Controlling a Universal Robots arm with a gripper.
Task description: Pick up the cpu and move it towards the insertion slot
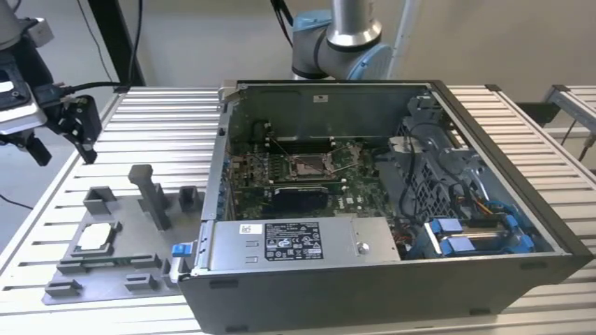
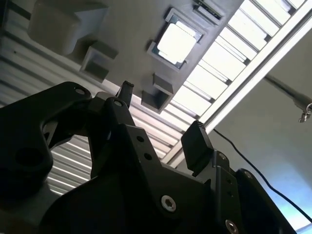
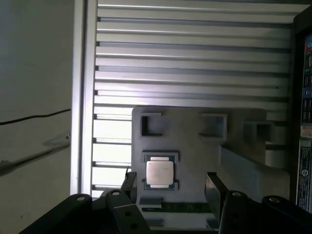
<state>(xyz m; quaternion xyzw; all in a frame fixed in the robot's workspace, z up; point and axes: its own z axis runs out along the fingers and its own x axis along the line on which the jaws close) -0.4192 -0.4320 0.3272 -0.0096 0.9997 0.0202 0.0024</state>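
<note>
One cpu lay flat in a square recess of a single grey fixture plate at the exterior view's lower left, its metal top facing up. Low walls framed it on its sides. In both wrist views the cpu sat in that same pocket, with several small hollow blocks on the plate near it. One tall post stood on the plate between the cpu and the case.

One claw hung at the exterior view's upper left, over the counter's outer edge and well apart from the cpu. Its two fingers were spread and grasped nothing. The first wrist view showed the claw with the chip in line between the two tips. The second wrist view showed the claw with its tips parted and bare slats behind them.

One insertion slot sat in the green board inside one open computer case, in the middle of the exterior view. Its metal frame ringed a brownish centre. A black rectangular part lay just beside it toward the front. The case's side wall rose between the fixture plate and the slot. Bare slatted counter lay open between the claw and the plate. One silver box stood along the case's front edge.
</note>
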